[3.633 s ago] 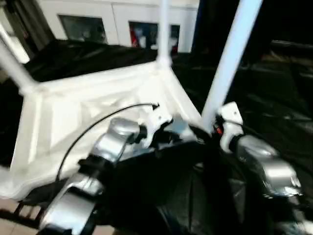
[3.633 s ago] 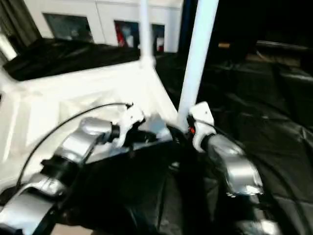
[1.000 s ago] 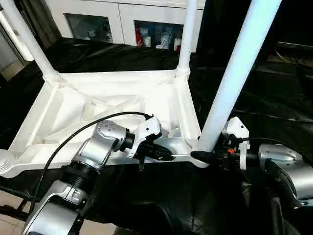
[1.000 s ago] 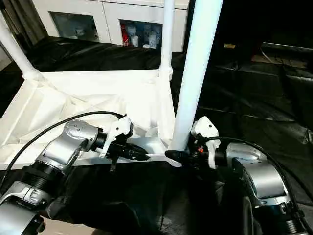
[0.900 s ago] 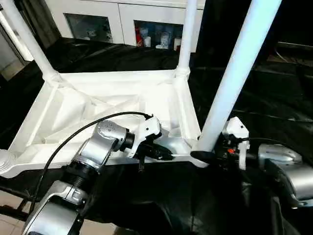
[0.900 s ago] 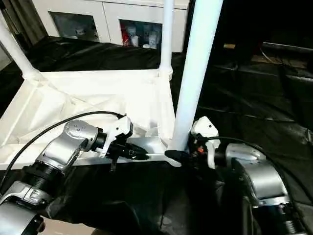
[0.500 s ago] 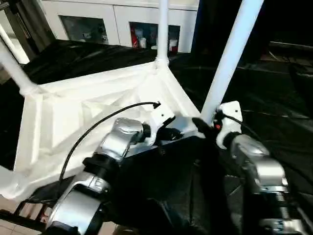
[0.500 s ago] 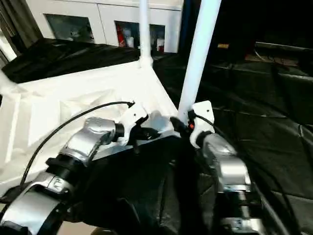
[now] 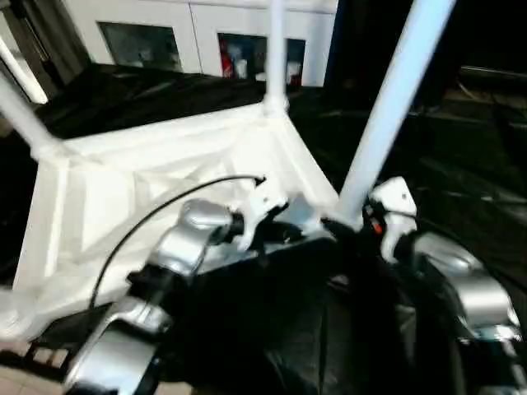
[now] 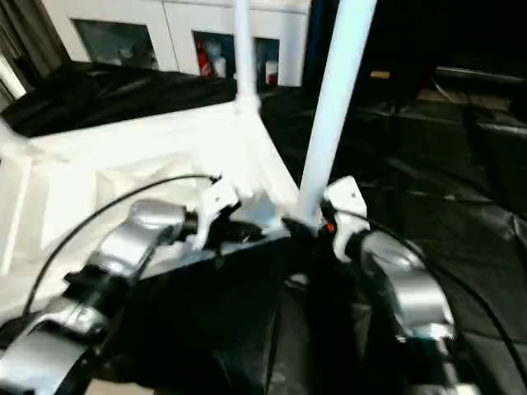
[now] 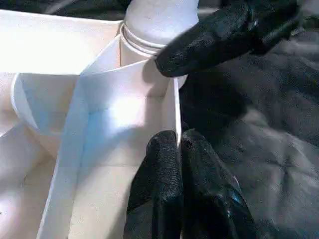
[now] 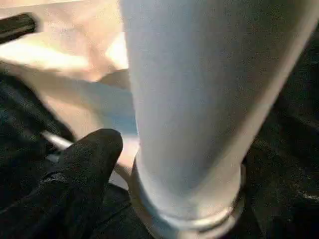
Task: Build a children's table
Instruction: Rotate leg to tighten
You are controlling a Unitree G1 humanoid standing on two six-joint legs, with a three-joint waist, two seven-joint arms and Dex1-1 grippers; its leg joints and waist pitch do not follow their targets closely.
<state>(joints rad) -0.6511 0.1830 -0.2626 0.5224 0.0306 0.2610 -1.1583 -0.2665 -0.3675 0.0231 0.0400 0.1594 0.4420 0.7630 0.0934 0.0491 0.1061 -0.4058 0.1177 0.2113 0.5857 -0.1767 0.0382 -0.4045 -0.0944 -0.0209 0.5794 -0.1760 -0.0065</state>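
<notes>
The children's table lies upside down: its white ribbed tabletop (image 9: 123, 189) faces up, with white legs standing at the far left (image 9: 20, 115), at the back (image 9: 275, 58) and at the near right corner (image 9: 387, 115). My left gripper (image 11: 178, 149) is shut on the thin near rim of the tabletop, close to that corner (image 9: 288, 233). My right gripper (image 9: 342, 224) is open around the base of the near right leg (image 12: 189, 99). One black finger (image 12: 84, 169) sits beside the leg with a small gap; the other is hidden behind it.
The black-draped work table (image 9: 461, 181) spreads under and to the right of the tabletop. A white cabinet with glass doors (image 9: 165, 41) stands at the back. A black cable (image 9: 156, 218) arcs over my left forearm.
The whole picture has swung and tilted, so the camera has moved. Both grippers stay at the near right corner, the left one on the rim and the right one at the leg's base.
</notes>
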